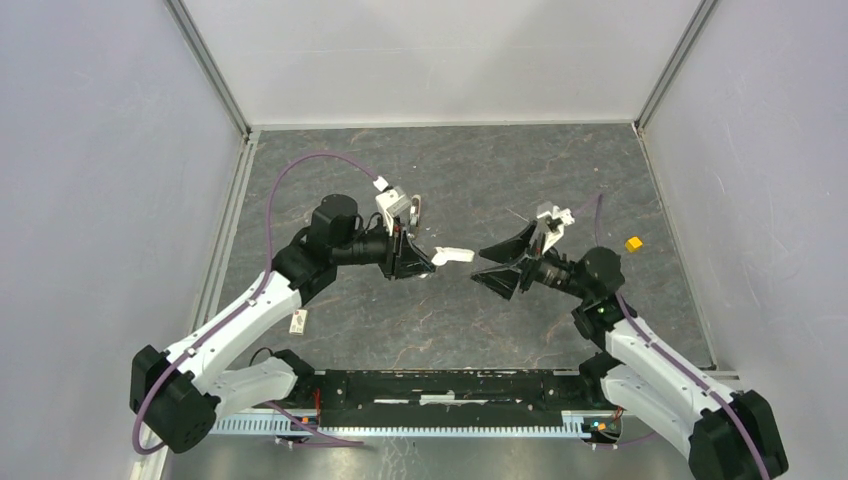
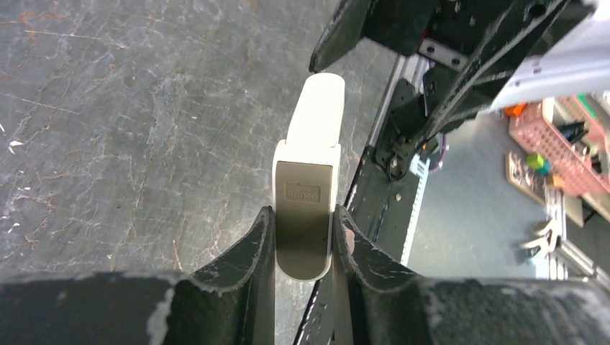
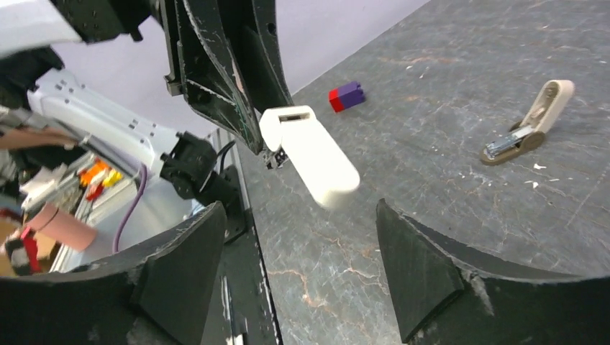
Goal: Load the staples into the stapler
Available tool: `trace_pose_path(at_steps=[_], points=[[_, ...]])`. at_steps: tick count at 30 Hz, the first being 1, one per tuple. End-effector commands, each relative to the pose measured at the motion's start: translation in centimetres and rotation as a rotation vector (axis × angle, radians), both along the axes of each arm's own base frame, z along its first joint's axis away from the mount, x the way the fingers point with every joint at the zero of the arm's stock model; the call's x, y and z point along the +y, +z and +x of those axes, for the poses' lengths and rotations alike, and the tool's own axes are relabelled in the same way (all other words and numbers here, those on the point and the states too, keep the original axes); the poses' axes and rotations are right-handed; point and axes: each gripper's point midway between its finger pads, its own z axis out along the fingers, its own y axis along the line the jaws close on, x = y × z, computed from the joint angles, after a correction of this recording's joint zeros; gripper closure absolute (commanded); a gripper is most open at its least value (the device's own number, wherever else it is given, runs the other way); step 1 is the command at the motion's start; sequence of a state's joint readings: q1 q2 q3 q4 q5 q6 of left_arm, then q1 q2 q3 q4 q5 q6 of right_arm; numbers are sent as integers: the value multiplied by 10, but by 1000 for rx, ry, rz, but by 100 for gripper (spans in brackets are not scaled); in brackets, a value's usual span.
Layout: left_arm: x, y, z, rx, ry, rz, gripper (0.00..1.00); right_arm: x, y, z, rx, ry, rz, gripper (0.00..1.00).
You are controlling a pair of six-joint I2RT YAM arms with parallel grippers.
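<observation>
Zero staples apparently loaded: left gripper (image 2: 303, 217) clenches white-and-grey plastic stapler (image 2: 314, 122); right gripper (image 3: 298, 210), at its 3 o'clock, gapes empty.

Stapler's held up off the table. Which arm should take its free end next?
Right. The left gripper is shut on the stapler at its grey end, holding it above the table; the right gripper is open and facing the free white end.

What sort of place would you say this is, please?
Probably a robotics lab test cell: a left arm and right arm bolted to a dark stone-look table, plain pale walls boxing it in, and a pink basket of bits beyond the edge.
</observation>
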State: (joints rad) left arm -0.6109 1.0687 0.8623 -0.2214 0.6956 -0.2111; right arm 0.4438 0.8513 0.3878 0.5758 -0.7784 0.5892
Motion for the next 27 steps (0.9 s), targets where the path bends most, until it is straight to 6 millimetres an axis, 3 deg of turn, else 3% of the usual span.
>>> trace_pose_path(at_steps=[1, 5, 11, 15, 27], points=[[-4, 46, 21, -2, 174, -181, 98, -15, 39, 7, 5, -146, 254, 15], [-4, 75, 26, -20, 225, -327, 98, -24, 49, 4, 26, -204, 410, 15], [-6, 98, 17, 28, 215, -496, 98, -14, 77, -1, -1, -161, 495, 11], [-4, 99, 14, 26, 212, -520, 98, -4, 97, -4, -13, -127, 557, 12], [-3, 93, 6, 27, 181, -538, 98, 37, 112, 9, 64, -84, 597, 18]])
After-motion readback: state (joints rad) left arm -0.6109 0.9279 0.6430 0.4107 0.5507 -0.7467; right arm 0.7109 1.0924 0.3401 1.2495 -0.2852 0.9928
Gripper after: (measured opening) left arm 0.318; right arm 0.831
